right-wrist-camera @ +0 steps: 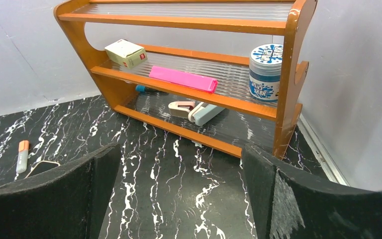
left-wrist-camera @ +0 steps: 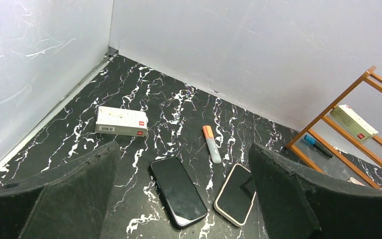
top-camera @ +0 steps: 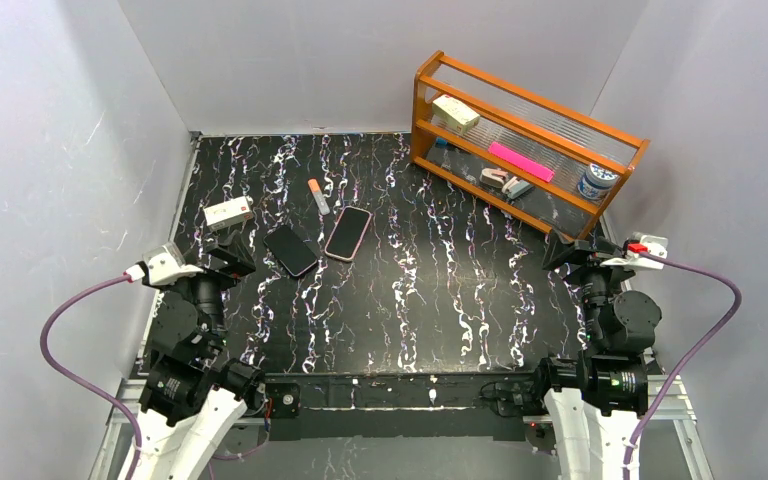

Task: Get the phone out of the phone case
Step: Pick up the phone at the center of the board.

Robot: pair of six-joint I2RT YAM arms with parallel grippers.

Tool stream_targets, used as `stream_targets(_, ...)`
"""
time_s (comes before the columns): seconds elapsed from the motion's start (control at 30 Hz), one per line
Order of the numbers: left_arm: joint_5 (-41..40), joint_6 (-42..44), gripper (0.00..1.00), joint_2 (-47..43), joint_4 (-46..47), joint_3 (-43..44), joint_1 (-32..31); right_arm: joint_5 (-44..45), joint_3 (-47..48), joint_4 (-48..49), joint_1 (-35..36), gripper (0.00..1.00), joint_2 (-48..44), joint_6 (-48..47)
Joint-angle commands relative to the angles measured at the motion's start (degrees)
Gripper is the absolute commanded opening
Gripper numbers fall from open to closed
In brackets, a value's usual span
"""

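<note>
Your left claw (top-camera: pixel 228 257) hangs released, holding nothing; just ahead of it the black phone (left-wrist-camera: pixel 178 191) lies flat on the marbled table (top-camera: pixel 440 300), just beside the pink-rimmed case (left-wrist-camera: pixel 236 194). Your right claw (top-camera: pixel 567 250) is released too, facing the wooden shelf (right-wrist-camera: pixel 179 23).

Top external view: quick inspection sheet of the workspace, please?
Surface: black white-veined marble tabletop, no spills seen.
Job's things: black phone and phone in pink-rimmed case lying flat, side by side, apart.
Clutter: white red-labelled box, orange-capped marker, stocked orange wooden rack.
Grippers: left gripper and right gripper open, empty.
Cables: purple cables loop off both wrists, outside the tabletop.
Surroundings: white walls; nothing else seen.
</note>
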Motion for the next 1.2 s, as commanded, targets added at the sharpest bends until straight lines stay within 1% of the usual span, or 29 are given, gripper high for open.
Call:
stream_targets(0.0,-1.7,-1.7,0.98,1.4,1.1,0.0,-0.4,-0.6,-0.5,2.6,0.5,0.99,-1.2,-0.1)
stream_targets(0.17,2.9,-0.9,0.98,7.0,1.5,1.0,-0.4,-0.2,-0.7,2.6,1.4,0.99,-1.8,0.0)
stream_targets(0.27,7.4,-1.6,0.98,13.7,-0.1,3.6,-0.4,-0.1,-0.6,2.5,2.0,0.99,-2.1,0.0)
stream_targets(0.33,11.9,-1.7,0.98,19.0,-1.2,6.1,-0.4,0.1,-0.8,2.5,2.1,0.99,-2.4,0.0)
stream_targets(0.4,16.1,-2.0,0.98,24.2,-2.4,8.6,-0.4,0.2,-0.7,2.4,3.9,0.99,-2.8,0.0)
stream_targets(0.53,21.5,-2.1,0.98,32.6,-3.4,11.7,-0.4,0.6,-0.9,2.3,5.1,0.99,-3.5,-0.1)
stream_targets(0.6,21.9,-2.4,0.98,37.0,-5.3,13.4,-0.4,0.7,-1.0,2.2,5.6,0.99,-3.7,0.0)
stream_targets(0.63,22.4,-3.1,0.98,41.0,-7.1,15.0,-0.4,0.7,-1.0,2.2,5.8,0.99,-3.8,-0.1)
stream_targets(0.77,26.2,-2.6,0.98,57.1,-18.6,25.6,-0.4,1.0,-1.2,2.2,6.4,0.99,-4.4,-0.1)
stream_targets(0.83,27.9,-2.5,0.98,62.1,-19.3,27.3,-0.4,1.1,-1.2,2.2,6.5,0.99,-4.7,-0.1)
stream_targets(0.97,25.8,-3.6,0.98,72.2,-20.5,31.4,-0.4,1.3,-1.3,2.2,6.8,0.99,-5.2,-0.1)
stream_targets(1.03,26.0,-3.7,0.98,77.5,-21.5,34.3,-0.4,1.4,-1.5,2.2,7.0,0.99,-5.3,-0.1)
stream_targets(1.17,30.9,-2.7,0.98,87.2,-23.0,40.3,-0.4,1.4,-1.6,2.4,7.3,0.99,-5.4,-0.2)
